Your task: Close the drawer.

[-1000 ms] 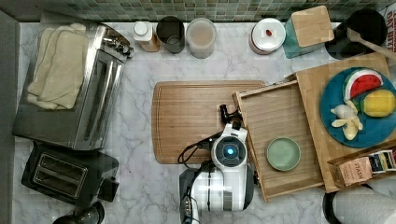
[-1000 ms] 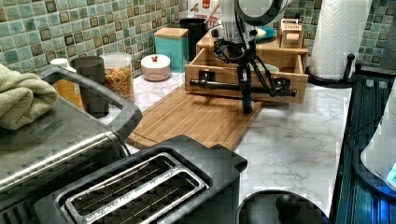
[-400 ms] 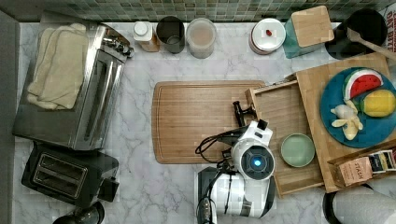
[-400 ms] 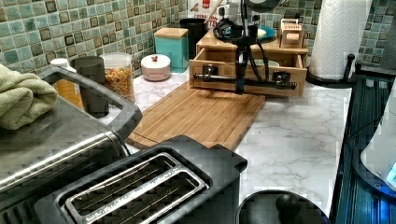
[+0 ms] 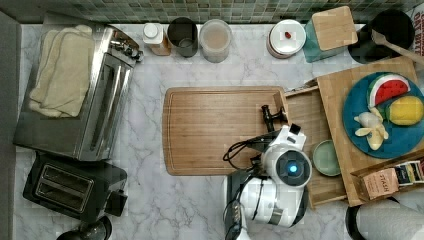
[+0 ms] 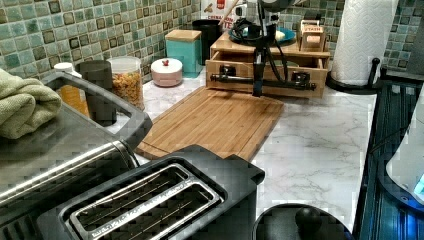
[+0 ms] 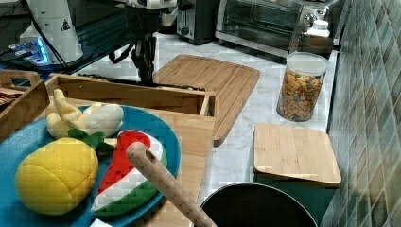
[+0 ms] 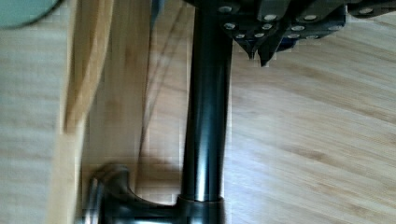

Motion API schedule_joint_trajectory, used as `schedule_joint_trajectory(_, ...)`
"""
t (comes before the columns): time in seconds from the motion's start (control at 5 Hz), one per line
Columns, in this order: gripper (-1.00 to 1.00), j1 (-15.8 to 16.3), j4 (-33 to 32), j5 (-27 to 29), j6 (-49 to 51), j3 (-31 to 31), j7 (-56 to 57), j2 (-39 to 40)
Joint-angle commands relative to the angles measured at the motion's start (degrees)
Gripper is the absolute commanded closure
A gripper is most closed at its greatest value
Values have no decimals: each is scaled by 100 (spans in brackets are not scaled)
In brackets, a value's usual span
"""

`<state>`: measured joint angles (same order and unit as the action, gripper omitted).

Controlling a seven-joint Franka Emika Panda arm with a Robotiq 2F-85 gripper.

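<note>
The drawer [image 5: 304, 116] is a shallow bamboo tray sticking partway out of the wooden box [image 5: 334, 90], with a green bowl [image 5: 326, 157] inside. Its black bar handle [image 6: 235, 78] runs along the front [image 6: 280, 75]. My gripper [image 6: 258, 91] hangs straight down in front of that handle, shut, fingertips against the bar with nothing held. The wrist view has the bar [image 8: 205, 116] right beside my shut gripper [image 8: 261, 53]. In the right view my gripper [image 7: 146, 78] stands at the drawer's outer rim [image 7: 127, 92]. My wrist [image 5: 290, 167] hides the fingers from above.
A cutting board [image 5: 220, 130] lies flat before the drawer. The box top bears a blue plate [image 5: 350, 115] of toy fruit and a tea box [image 5: 380, 182]. Jars [image 5: 215, 39], a teal canister [image 5: 332, 30], toaster oven [image 5: 95, 95], toaster [image 5: 70, 187] and paper towel [image 6: 362, 40] ring the counter.
The drawer has slid to the top view's right, further into the box, and my gripper has moved the same way with its handle.
</note>
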<state>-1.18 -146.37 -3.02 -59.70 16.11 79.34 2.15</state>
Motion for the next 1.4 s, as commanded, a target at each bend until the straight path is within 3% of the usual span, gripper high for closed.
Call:
schedule_joint_trajectory(0.2,100,-967,2661,1049,287,904,2364,1124)
schedule_joint_trajectory(0.4,100,-1045,2997,1005,712,1022,2303,1193)
schedule_joint_trajectory(0.8,100,-899,2939,677,689,1174,1593,1065)
schedule_joint_trajectory(1.4,100,-893,2940,679,689,1179,1592,1065)
